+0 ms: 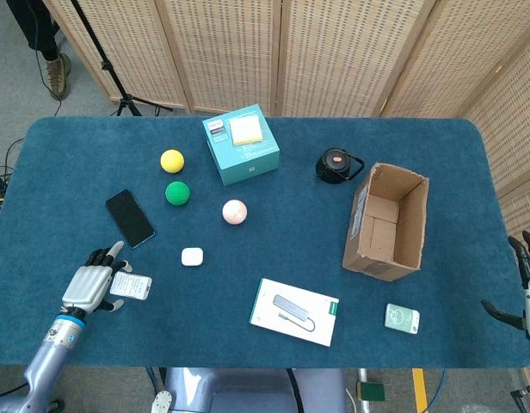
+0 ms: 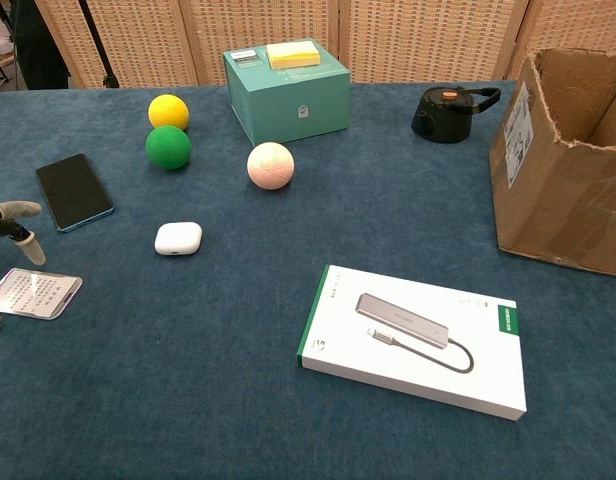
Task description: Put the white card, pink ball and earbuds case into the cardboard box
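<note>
The white card [image 1: 132,286] [image 2: 34,293] lies near the table's front left. My left hand [image 1: 93,284] is at the card's left end with fingers spread, holding nothing; in the chest view only its fingertips [image 2: 13,225] show at the left edge. The white earbuds case [image 1: 192,256] [image 2: 178,238] sits right of the card. Farther back lies the pink ball [image 1: 234,212] [image 2: 270,165]. The cardboard box [image 1: 361,225] [image 2: 548,190] stands open-topped at the right. My right hand [image 1: 528,291] hangs open off the table's right edge.
A black phone [image 1: 130,218], a green ball [image 1: 177,193] and a yellow ball [image 1: 171,161] lie at the left. A teal box [image 1: 241,144] stands at the back, a black speaker [image 1: 338,165] beside the cardboard box. A white hub package [image 1: 296,311] and small green device [image 1: 402,318] lie in front.
</note>
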Tool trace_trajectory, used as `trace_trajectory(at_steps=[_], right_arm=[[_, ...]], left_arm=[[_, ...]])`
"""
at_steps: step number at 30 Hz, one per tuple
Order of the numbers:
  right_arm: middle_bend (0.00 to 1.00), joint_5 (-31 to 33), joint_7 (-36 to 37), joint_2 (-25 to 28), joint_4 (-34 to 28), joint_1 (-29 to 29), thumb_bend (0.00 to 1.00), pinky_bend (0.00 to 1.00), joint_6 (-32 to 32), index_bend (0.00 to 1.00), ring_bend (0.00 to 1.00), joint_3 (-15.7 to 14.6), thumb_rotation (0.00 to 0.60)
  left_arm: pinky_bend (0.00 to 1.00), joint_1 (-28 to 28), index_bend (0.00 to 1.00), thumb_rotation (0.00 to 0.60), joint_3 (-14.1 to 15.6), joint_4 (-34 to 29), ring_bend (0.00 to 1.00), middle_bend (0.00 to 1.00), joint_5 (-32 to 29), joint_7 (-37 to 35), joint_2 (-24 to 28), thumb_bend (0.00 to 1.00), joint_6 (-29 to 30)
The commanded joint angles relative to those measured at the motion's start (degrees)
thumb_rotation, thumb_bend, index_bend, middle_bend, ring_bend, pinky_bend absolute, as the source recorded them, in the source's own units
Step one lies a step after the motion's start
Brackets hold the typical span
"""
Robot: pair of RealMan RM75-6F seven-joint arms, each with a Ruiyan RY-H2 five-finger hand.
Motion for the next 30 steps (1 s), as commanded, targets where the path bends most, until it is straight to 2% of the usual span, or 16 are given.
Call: trace_trajectory(at_steps=[1,13,15,22,30], right_arm=[[0.0,0.08,0.21,0.09,-0.01,-0.01,0.0,0.0,-0.08,0.0,0.0,0.02,0.6],[0.0,0.41,0.52,0.16,0.05,0.15,0.0,0.0,-0.6,0.0,0.0,0.04,0.6],[0.0,0.5,0.75,0.23,0.02,0.17,0.0,0.0,-0.74,0.0,0.0,0.04,0.6],[0.0,0.64,1.61,0.48,-0.02,0.24,0.0,0.0,-1.16,0.0,0.0,0.03,0.6],[0.0,0.6,1.95,0.58,-0.12,0.23,0.0,0.0,-1.21,0.0,0.0,-0.01,0.6]], left_arm=[[0.0,-0.22,0.35,0.6,0.0,0.24,0.0,0.0,-0.49,0.61,-0.51,0.19,-0.13],[0.0,-1.38,0.37,0.6,-0.27,1.45,0.0,0.0,-2.99,2.36,-2.12,0.23,-1.71],[0.0,-1.73,0.39,0.6,-0.36,1.63,0.0,0.0,-3.8,2.93,-2.39,0.25,-2.25],[0.0,-1.51,0.6,0.6,0.12,0.75,0.0,0.0,-4.25,3.18,-2.38,0.37,-1.74],[0.0,-0.52,0.64,0.6,1.09,-0.98,0.0,0.0,-1.34,1.39,-1.1,0.39,0.62]])
